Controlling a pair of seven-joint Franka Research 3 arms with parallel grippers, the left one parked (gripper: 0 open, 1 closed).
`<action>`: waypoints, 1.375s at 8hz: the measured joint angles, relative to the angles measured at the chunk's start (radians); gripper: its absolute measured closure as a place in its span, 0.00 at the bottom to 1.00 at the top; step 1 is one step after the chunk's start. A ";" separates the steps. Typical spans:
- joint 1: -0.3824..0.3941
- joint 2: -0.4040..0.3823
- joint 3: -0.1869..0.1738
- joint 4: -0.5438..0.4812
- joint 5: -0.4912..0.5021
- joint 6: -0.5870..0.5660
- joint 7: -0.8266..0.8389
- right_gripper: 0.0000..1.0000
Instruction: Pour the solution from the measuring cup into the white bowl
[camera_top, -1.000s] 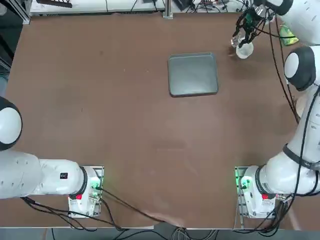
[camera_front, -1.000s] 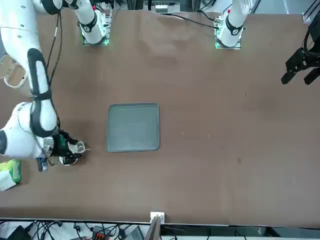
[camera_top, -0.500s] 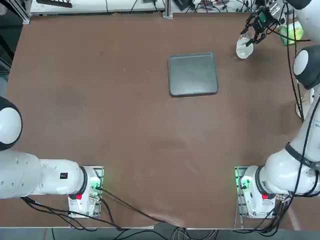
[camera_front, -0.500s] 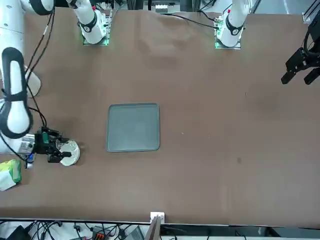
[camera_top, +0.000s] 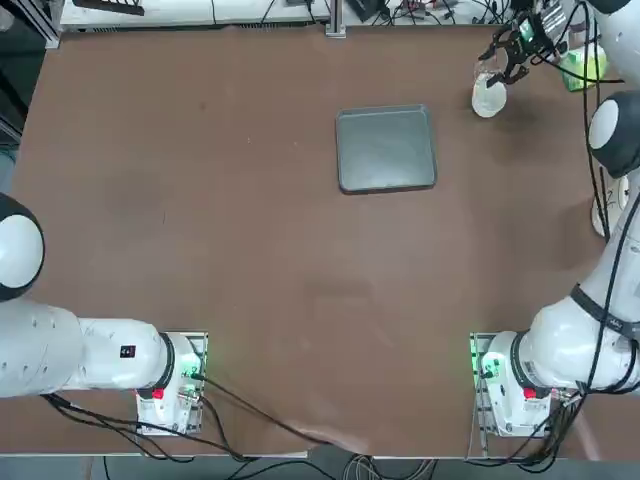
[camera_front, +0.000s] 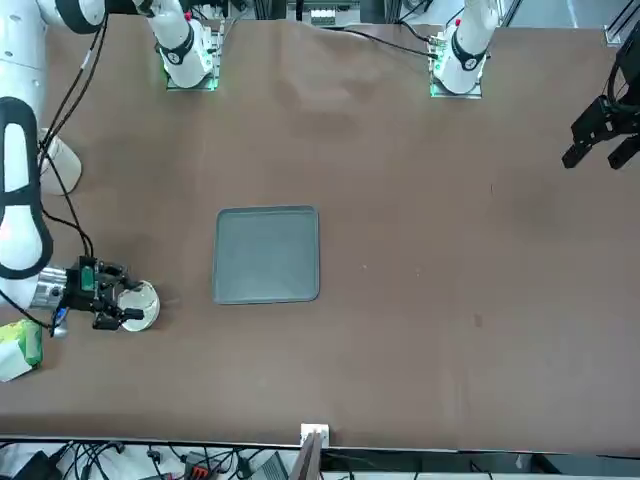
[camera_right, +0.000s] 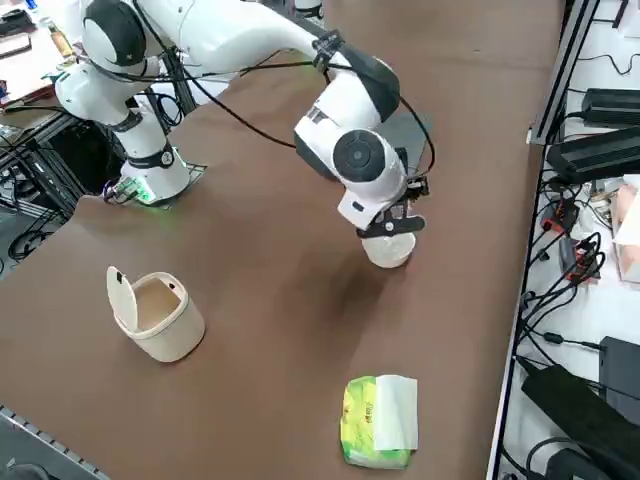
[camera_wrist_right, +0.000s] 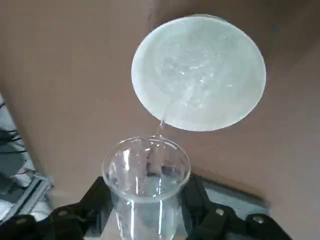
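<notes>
Clear measuring cup (camera_wrist_right: 146, 187) clamped between right gripper (camera_wrist_right: 145, 210) fingers, tipped, thin stream falling into white bowl (camera_wrist_right: 199, 72). Overhead: bowl (camera_top: 487, 97) near bench's far right corner. Pouring underway; next, probably tilting further until empty.

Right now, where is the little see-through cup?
The cup is in the right hand, tipped over the white bowl, at the table's far right corner.

Right gripper (camera_wrist_right: 147, 210) clamps the measuring cup (camera_wrist_right: 146, 182) between its fingers (camera_wrist_right: 92, 197), cup tipped toward the white bowl (camera_wrist_right: 200, 72). Thin clear stream runs off the cup's lip into the bowl, which holds liquid. Brown table (camera_wrist_right: 65, 75) underneath.
</notes>
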 joint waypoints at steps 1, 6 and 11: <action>-0.022 0.000 0.000 -0.005 0.053 -0.005 -0.009 0.26; -0.073 -0.001 -0.002 -0.045 0.203 -0.009 -0.037 0.26; 0.064 -0.108 0.006 -0.026 -0.530 0.000 0.434 0.26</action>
